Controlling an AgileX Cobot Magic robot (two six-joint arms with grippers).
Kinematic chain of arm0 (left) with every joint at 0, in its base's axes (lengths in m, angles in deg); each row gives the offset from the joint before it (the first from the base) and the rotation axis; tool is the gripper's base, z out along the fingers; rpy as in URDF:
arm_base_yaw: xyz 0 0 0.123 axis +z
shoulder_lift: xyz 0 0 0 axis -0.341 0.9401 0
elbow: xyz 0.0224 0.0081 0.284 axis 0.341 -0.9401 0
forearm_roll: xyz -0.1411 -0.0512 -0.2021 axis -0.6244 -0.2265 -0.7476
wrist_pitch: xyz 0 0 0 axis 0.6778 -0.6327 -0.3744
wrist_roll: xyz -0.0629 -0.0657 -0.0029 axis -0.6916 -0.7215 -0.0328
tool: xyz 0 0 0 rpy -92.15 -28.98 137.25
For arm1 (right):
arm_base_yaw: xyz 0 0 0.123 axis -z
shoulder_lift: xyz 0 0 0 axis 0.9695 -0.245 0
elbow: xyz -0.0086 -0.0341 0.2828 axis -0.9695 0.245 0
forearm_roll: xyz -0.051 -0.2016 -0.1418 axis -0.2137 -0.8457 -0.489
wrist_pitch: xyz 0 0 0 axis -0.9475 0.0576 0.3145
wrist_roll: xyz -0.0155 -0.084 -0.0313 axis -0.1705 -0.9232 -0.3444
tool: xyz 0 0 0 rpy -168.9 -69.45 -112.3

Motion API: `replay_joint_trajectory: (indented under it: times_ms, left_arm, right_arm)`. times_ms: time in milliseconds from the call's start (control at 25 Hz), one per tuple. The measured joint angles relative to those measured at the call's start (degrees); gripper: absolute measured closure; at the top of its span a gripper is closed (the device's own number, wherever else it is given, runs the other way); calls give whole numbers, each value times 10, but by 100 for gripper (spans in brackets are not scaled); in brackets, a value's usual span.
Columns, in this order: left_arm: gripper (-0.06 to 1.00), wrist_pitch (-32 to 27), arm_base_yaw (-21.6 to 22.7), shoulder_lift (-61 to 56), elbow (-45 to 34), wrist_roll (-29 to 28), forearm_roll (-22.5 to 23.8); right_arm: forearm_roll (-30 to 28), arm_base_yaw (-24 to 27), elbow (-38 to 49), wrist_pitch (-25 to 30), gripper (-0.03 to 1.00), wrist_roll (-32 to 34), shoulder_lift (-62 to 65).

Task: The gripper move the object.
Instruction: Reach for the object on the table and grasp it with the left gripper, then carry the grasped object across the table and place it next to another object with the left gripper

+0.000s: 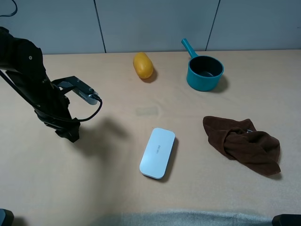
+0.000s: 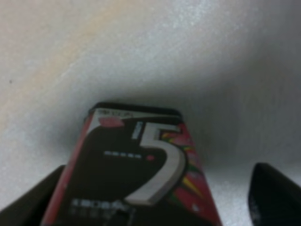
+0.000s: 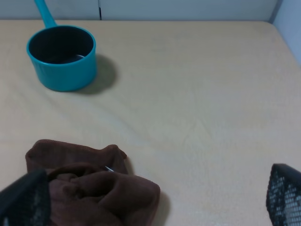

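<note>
The object (image 2: 136, 174), a small black box with a red edge and a large silver "5" on its label, fills the left wrist view and stands on the beige table. My left gripper (image 2: 157, 188) straddles it. One finger (image 2: 28, 200) lies against the box's red side, and the other finger (image 2: 277, 197) stands off with a gap, so the jaws are open. In the exterior view the left gripper (image 1: 69, 133) points down at the table's left side and hides the object. My right gripper (image 3: 160, 188) is open, held up in front of a brown cloth.
A white rounded case (image 1: 158, 152) lies mid-table. A yellow oval fruit (image 1: 143, 65) and a teal saucepan (image 1: 204, 71) sit at the back. A crumpled brown cloth (image 1: 244, 143) lies on the right. A black cable loops off the left arm.
</note>
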Motion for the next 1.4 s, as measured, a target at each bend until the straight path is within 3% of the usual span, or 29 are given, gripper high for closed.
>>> replay_joint_trajectory:
  times_ms: [280, 1120, 1400]
  left_arm:
    - [48, 0, 0, 0, 0, 0, 19]
    - [48, -11, 0, -1, 0, 0, 19]
    - [48, -25, 0, -51, 13, -6, 18]
  right_arm:
    - [0, 0, 0, 0, 28, 0, 0]
    - [0, 0, 0, 0, 28, 0, 0]
    - [0, 0, 0, 0, 28, 0, 0]
